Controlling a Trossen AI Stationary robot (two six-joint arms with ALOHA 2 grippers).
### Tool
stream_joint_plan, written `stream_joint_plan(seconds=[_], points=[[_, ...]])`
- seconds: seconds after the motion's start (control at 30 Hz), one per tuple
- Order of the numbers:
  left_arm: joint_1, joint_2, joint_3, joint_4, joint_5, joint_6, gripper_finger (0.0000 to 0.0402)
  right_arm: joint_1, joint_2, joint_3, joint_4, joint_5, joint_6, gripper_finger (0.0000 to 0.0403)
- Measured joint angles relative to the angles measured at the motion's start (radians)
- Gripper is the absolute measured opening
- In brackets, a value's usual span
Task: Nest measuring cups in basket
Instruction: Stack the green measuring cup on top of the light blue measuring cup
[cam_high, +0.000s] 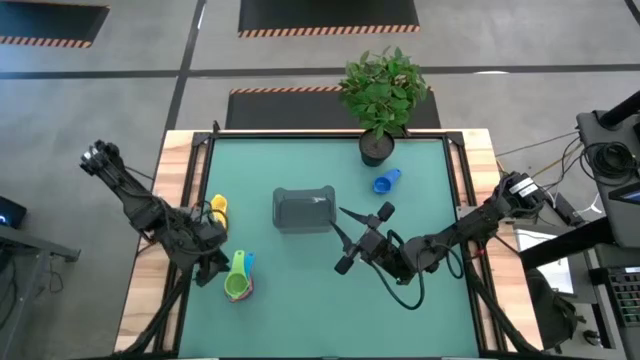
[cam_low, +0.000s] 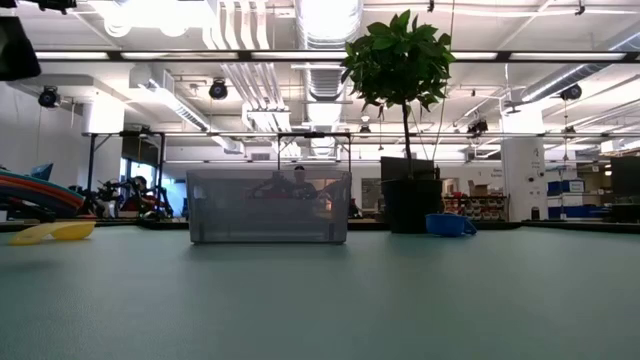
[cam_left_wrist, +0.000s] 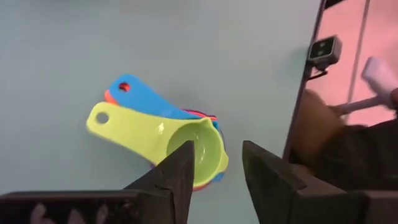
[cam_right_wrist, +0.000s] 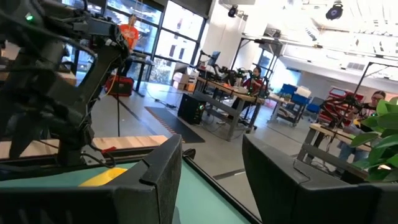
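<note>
We see the dark grey basket (cam_high: 303, 209) standing upright mid-counter, rectangular with rounded corners. A green measuring cup (cam_high: 238, 281) sits nested on top of a blue cup (cam_left_wrist: 134, 92) and others near the counter's left front, handles roughly aligned. A yellow cup (cam_high: 217, 207) lies left of the basket, and another blue cup (cam_high: 386, 181) lies to its back right.

No legible text, labels, brands or numbers in any view. Cups, basket, arms and background room show no readable markings.
</note>
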Motion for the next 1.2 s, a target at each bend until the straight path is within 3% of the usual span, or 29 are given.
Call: stream_joint_plan(seconds=[0.17, 0.37, 0.77, 1.2], points=[[0.000, 0.108, 0.006, 0.041, 0.000, 0.058, 0.0072, 0.000, 0.000, 0.000, -0.002, 0.000, 0.000, 0.0157], [0.001, 0.220, 0.017, -0.147, 0.003, 0.024, 0.0005, 0.000, 0.000, 0.000, -0.014, 0.000, 0.001, 0.0157], [0.032, 0.377, 0.004, -0.187, -0.025, 0.126, 0.0000, 0.000, 0.000, 0.000, -0.017, 0.001, 0.001, 0.0157], [0.041, 0.461, 0.003, -0.195, -0.034, 0.189, 0.0000, 0.000, 0.000, 0.000, -0.021, 0.001, 0.002, 0.0157]])
